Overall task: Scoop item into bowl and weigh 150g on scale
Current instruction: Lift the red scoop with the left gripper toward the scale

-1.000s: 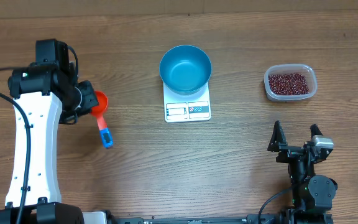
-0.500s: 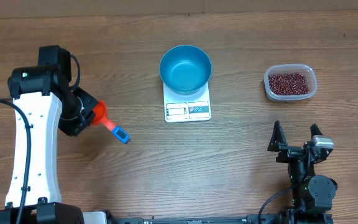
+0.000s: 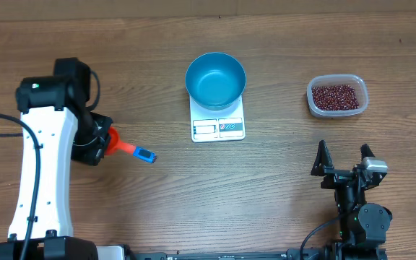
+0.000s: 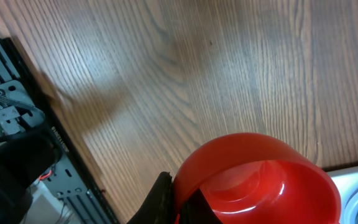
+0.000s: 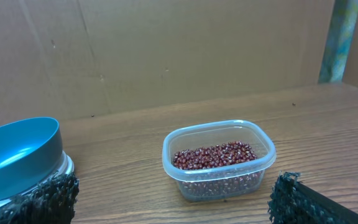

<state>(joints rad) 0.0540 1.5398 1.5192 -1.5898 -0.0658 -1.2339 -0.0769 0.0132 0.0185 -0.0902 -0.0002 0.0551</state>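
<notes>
Now my left fingers (image 3: 94, 144) clench the empty red scoop (image 3: 127, 147) near the bench's left edge, presumably for the trip across. The beans (image 3: 336, 95) lie in a clear tub (image 3: 337, 76) by the far right corner. The blue bowl (image 3: 215, 79) sits on the scale (image 3: 218, 128), ready for weighing. My right fingers (image 3: 345, 153) stand spread, empty.
</notes>
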